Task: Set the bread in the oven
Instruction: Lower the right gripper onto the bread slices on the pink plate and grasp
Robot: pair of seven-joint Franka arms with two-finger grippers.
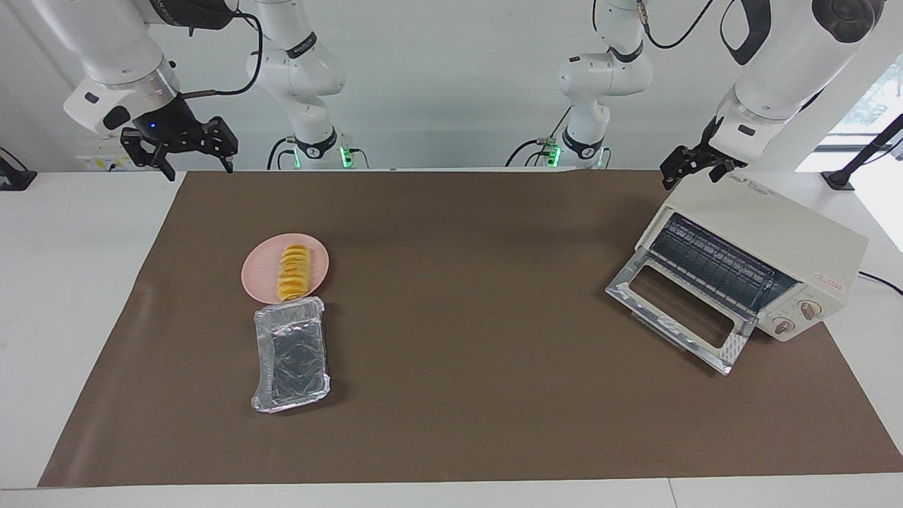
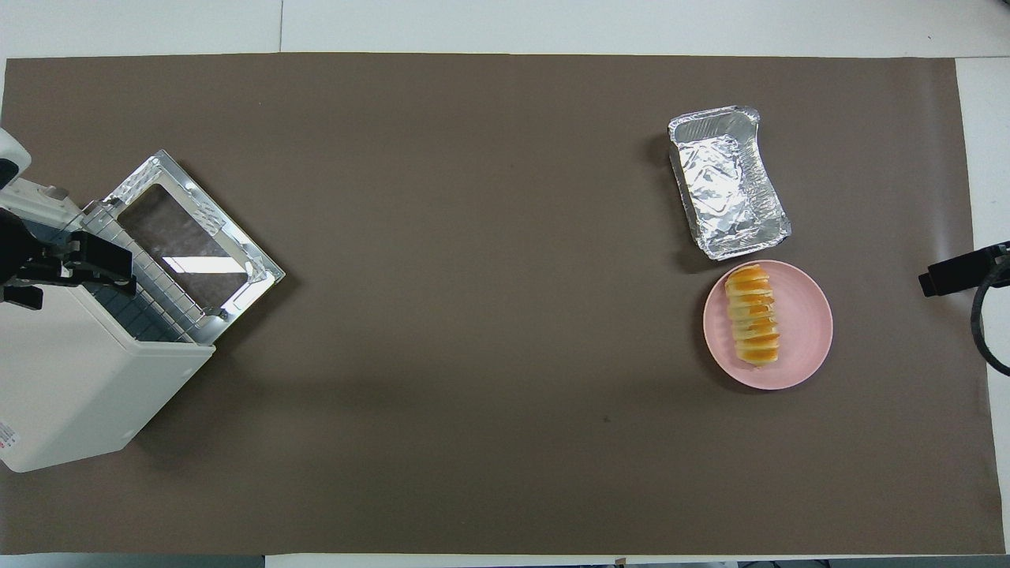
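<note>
The bread, a ridged yellow-orange loaf, lies on a round pink plate toward the right arm's end of the table; it also shows in the overhead view. The cream-white oven stands at the left arm's end with its glass door dropped open and the wire rack showing. It also shows in the overhead view. My left gripper is open and empty above the oven's top corner. My right gripper is open and empty, raised over the mat's edge by the plate's end.
A crinkled silver foil tray lies empty just farther from the robots than the plate, touching its rim. A brown mat covers the table. The open oven door juts out over the mat.
</note>
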